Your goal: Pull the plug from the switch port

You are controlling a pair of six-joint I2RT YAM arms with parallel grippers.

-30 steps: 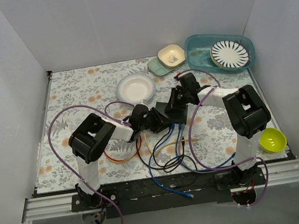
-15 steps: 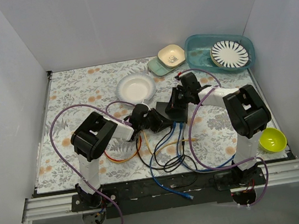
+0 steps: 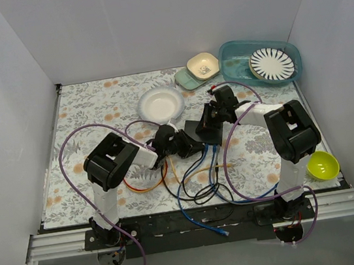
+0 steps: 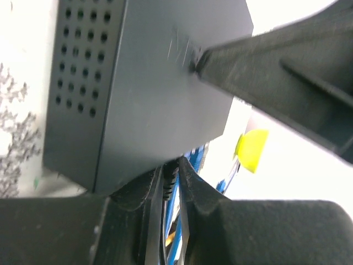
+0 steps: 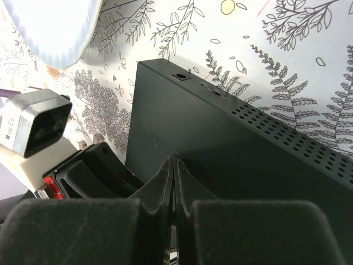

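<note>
The flat black switch (image 3: pixel 204 130) lies mid-table and also shows in the left wrist view (image 4: pixel 149 88) and the right wrist view (image 5: pixel 231 149). My left gripper (image 3: pixel 184 143) is at its near left edge. In its own view the left gripper (image 4: pixel 174 165) is shut on a black plug (image 4: pixel 168 178) at the switch's edge, with blue cables beside it. My right gripper (image 3: pixel 210 122) is over the switch. In its own view the right gripper (image 5: pixel 175 159) is shut, with its tips pressed on the switch's top.
Blue, black and orange cables (image 3: pixel 196 176) loop from the switch toward the near edge. A white bowl (image 3: pixel 162 103) sits behind the grippers. A teal tub (image 3: pixel 233 65) with a striped plate (image 3: pixel 271 63) and two small dishes (image 3: pixel 202 65) stand at the back right. A yellow bowl (image 3: pixel 322 165) sits at the near right.
The left arm's elbow has shifted slightly. Both grippers and the switch stay about where they were.
</note>
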